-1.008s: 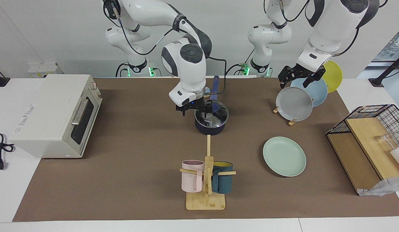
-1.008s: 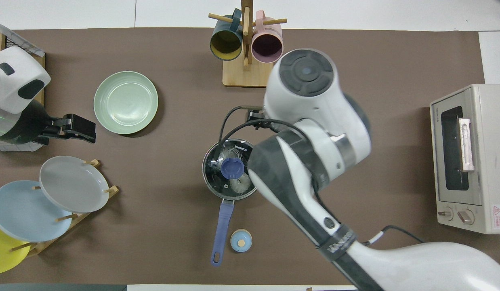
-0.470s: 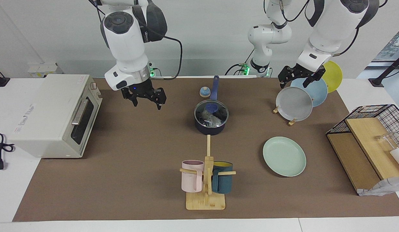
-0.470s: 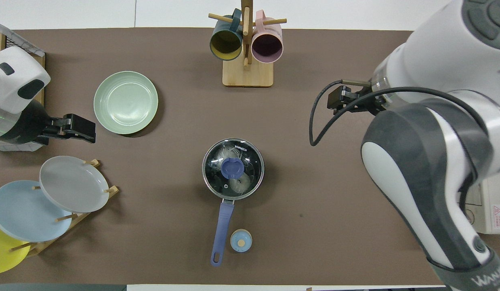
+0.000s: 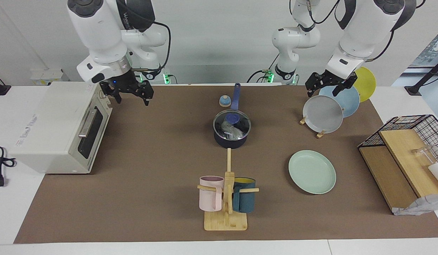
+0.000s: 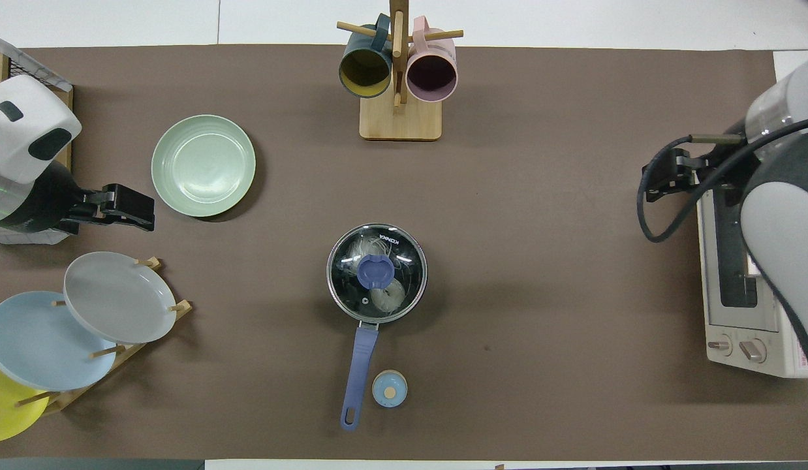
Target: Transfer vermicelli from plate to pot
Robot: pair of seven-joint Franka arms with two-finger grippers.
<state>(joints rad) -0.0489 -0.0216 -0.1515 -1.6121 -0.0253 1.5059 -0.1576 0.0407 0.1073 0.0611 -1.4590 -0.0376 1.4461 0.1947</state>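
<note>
1. Saucepan point(image 5: 231, 139): dark navy, at frame centre in both views, long blue handle point(image 6: 356, 375) pointing toward the robots. A glass lid point(image 6: 376, 273) with a blue knob sat on it.
2. Vermicelli point(image 6: 386, 297): whitish clump, seen through the lid, inside the saucepan.
3. Mint-green plate point(image 5: 312, 171): lower right of centre in the facing view, flat on the brown mat point(image 5: 162, 148), bare.
4. Right gripper point(image 5: 131, 92): upper left of the facing view, raised over the mat's edge beside the toaster oven point(image 5: 58, 125). Fingers spread apart, holding nothing.
5. Left gripper point(image 5: 328, 88): upper right of the facing view, over the plate rack point(image 5: 320, 134) carrying grey point(image 5: 322, 114), light blue point(image 5: 348, 101) and yellow point(image 5: 366, 83) plates. Fingers parted, holding nothing.
6. Mug tree point(image 5: 226, 198): lower centre of the facing view, with a pink mug point(image 5: 210, 193) and a teal mug point(image 5: 244, 199).
7. Small blue round item point(image 6: 389, 389): just beside the handle, bottom centre of the overhead view.
8. Wire basket point(image 5: 406, 131): right edge of the facing view.
</note>
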